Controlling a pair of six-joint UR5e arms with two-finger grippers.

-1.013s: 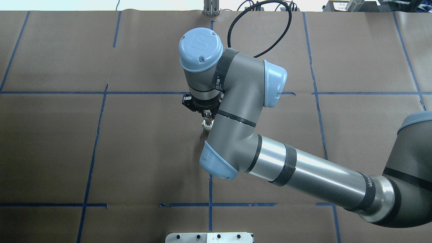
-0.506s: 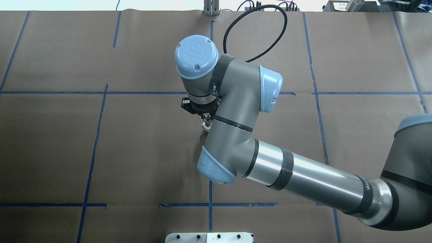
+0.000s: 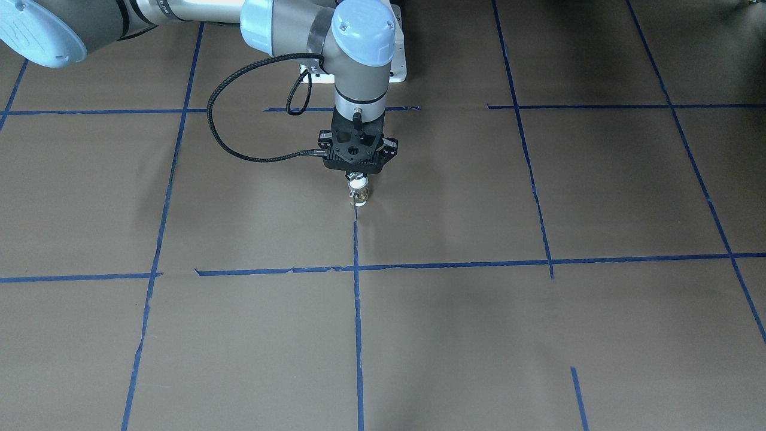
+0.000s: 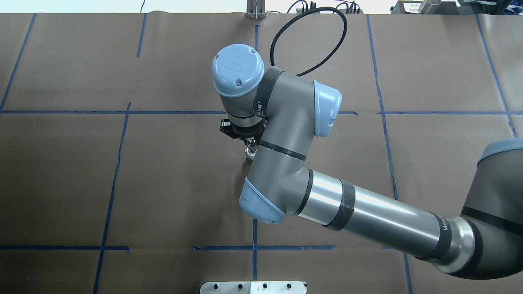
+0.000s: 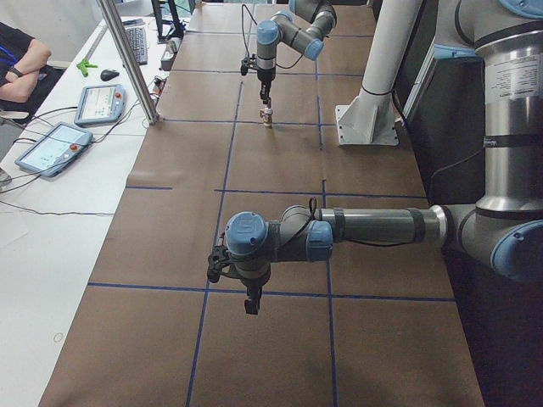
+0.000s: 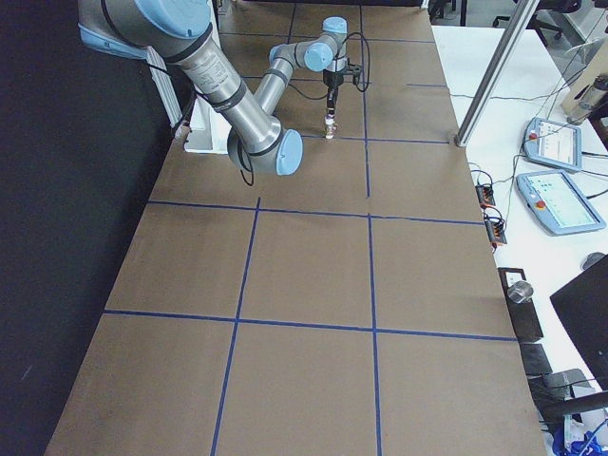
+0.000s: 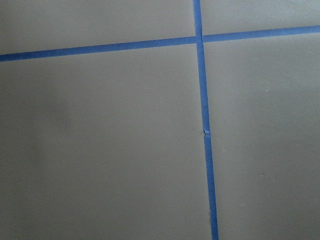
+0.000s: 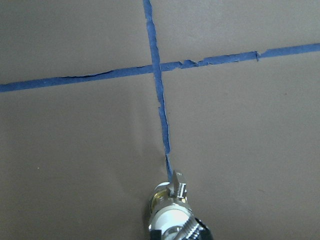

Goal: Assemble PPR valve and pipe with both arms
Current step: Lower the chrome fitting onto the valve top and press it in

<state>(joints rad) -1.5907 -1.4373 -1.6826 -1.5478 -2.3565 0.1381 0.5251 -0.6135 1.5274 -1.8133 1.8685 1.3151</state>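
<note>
Overhead exterior, centre: R gripper (image 3: pixel 357 178) jaws clenched on PPR valve (image 8: pixel 176 231), seated atop pipe (image 3: pixel 359 196), upright, brass end down at blue tape line (image 3: pixel 356 251). L gripper (image 5: pixel 250 306) well apart, well above table (image 5: pixel 280 365); jaws: can't tell.

We note: matt brown paper worktop (image 3: pixel 538 335), blue tape lines (image 3: pixel 357 299), ragged in places; glossy chrome T-shaped metal valve (image 4: pixel 252 143); white plastic pipe with brassy metal end (image 3: pixel 359 194).

Embossed UR logo on blue joint cap (image 4: pixel 238 69); strap (image 4: pixel 447 234) lettering unreadable
</note>
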